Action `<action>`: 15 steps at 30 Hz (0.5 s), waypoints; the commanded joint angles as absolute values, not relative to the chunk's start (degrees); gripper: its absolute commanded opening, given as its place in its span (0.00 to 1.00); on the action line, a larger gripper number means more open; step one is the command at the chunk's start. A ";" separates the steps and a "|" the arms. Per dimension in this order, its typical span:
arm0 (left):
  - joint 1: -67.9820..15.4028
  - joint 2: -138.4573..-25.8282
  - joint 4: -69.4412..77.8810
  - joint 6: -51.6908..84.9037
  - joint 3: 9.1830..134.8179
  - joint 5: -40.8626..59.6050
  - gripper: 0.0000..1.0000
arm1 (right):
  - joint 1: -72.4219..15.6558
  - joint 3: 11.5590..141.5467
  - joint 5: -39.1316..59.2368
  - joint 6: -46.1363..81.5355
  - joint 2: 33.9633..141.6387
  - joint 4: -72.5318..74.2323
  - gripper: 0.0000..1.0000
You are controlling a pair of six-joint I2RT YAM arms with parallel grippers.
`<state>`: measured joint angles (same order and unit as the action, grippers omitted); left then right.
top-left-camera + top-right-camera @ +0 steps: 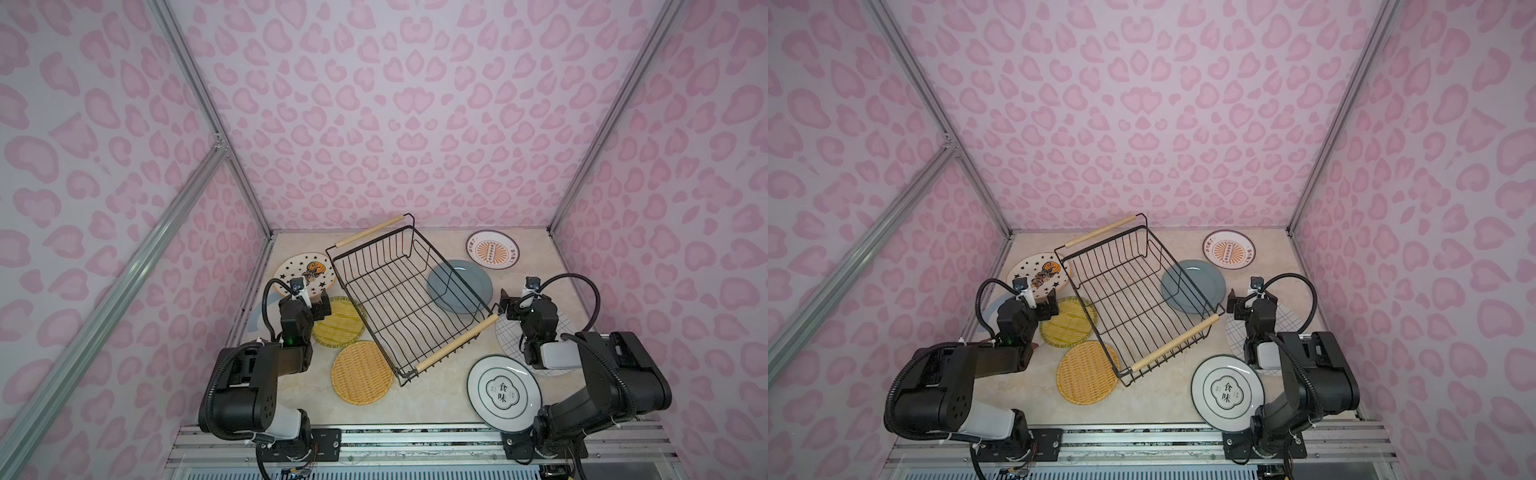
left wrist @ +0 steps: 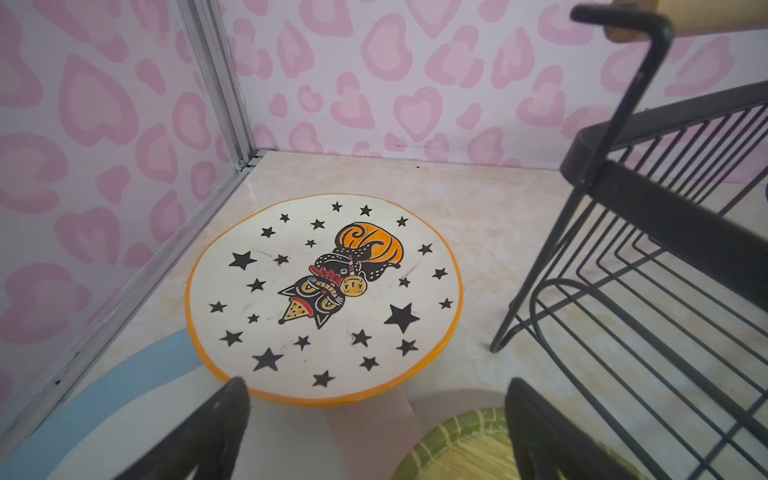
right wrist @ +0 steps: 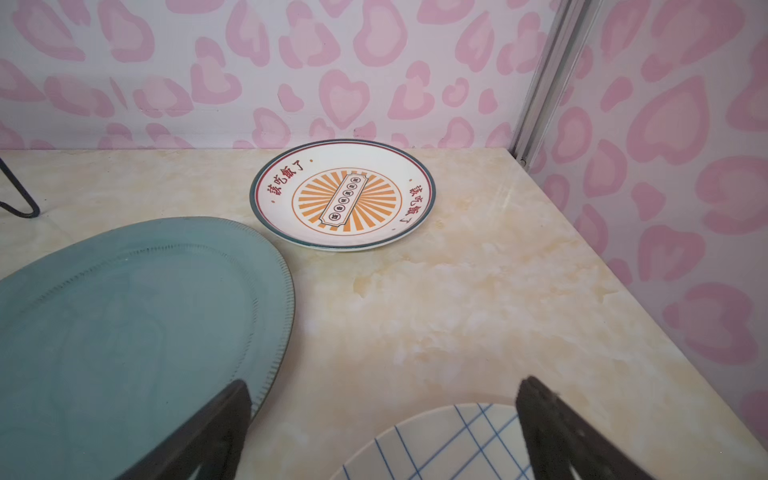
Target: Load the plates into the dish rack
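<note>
Plainly, left gripper (image 2: 376, 386) and right gripper (image 3: 384, 384) both gape wide, holding nothing. Dish rack (image 1: 457, 343) stands mid-table, plates (image 1: 361, 374) around it; only the top views show the Chinese-character plate (image 1: 503, 392).

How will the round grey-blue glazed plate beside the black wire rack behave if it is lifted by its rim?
The round grey-blue plate looks like stiff glazed ceramic, so probably slippery and breakable. It lies flat on the smooth pale tabletop, so a push would likely slide it.
</note>
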<state>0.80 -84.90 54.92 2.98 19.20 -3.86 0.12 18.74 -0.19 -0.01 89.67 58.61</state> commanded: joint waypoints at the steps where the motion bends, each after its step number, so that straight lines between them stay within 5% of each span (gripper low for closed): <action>1: 0.88 -84.51 56.18 2.46 19.07 -3.59 0.97 | 0.05 19.02 -0.38 0.09 89.99 59.59 1.00; 15: 0.70 -84.47 55.96 2.37 19.16 -3.71 0.97 | 1.21 19.06 1.32 1.05 89.96 59.57 1.00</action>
<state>0.73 -84.90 54.92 2.83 19.16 -3.88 0.97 19.18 0.49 0.47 89.73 58.41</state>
